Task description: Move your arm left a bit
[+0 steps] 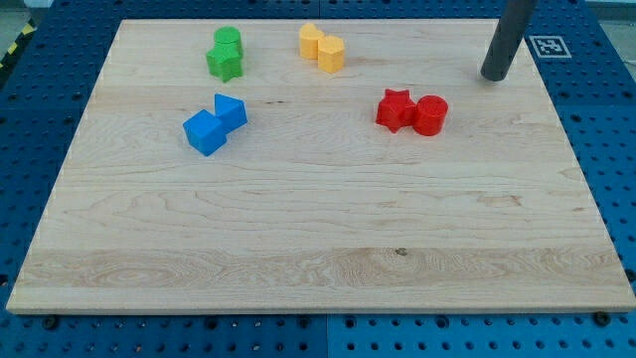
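My tip [494,77] rests on the wooden board [318,229] near the view's top right. It stands apart from every block. The closest are a red cylinder [431,115] and a red star [396,109], touching each other, down and to the left of the tip. Two yellow blocks [323,47] sit together at the top centre. A green cylinder [228,40] and a green star [225,63] sit together at the top left. Two blue blocks, a cube [205,132] and a smaller one [231,110], touch at the left.
The board lies on a blue perforated table [596,109]. A white marker tag [549,46] lies just off the board's top right corner, close to the rod.
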